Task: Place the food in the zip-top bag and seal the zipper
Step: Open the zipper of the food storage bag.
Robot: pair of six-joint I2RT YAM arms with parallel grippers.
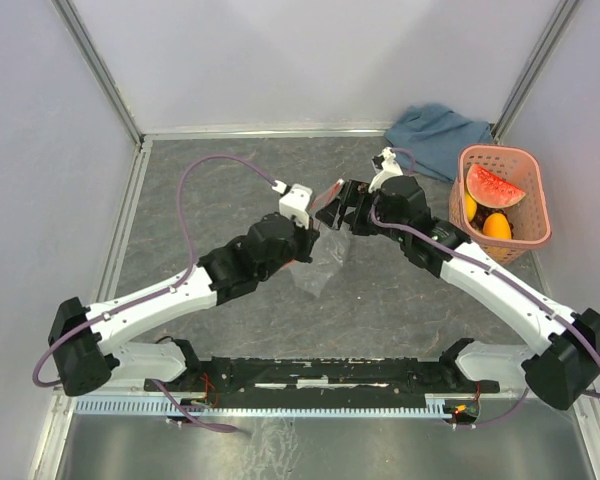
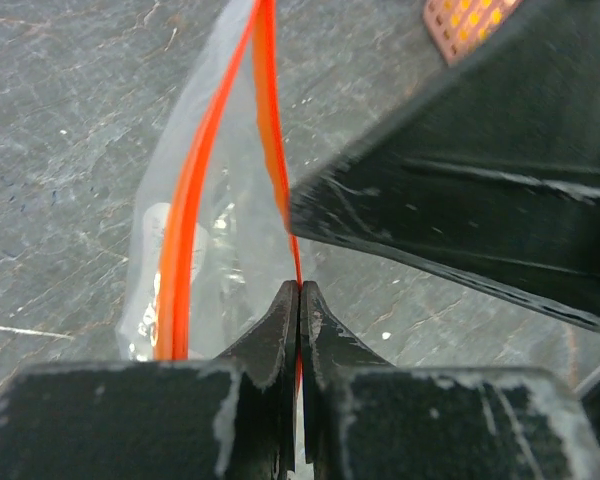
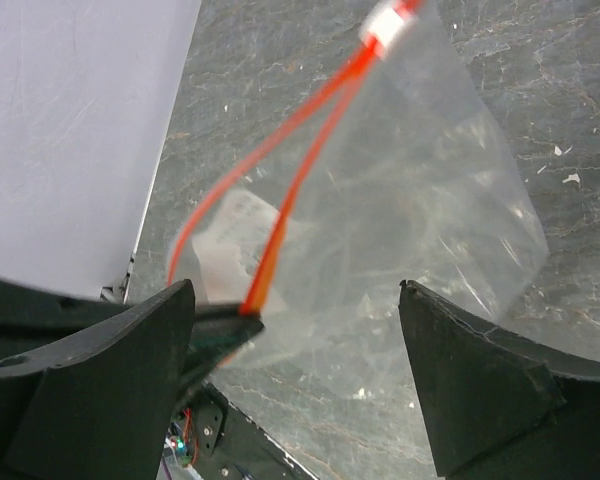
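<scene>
While left gripper (image 2: 298, 300) pinches one lip of zipper (image 2: 185, 230), jaws clamped on strip, bag (image 1: 320, 262) is at table centre, mouth gaping. Right gripper (image 3: 295, 290) spread wide, holding nothing, bag just under it. Film looks thin, light, floppy, likely slippery: you won't hold it by walls. Take free lip on red strip, stiffest part, toward white end piece (image 3: 385, 27) at 1 o'clock. In basket (image 1: 525, 160) at 2 o'clock, food: watermelon (image 1: 493, 187), orange (image 1: 497, 226). Probably hard, light, easy pinch.
</scene>
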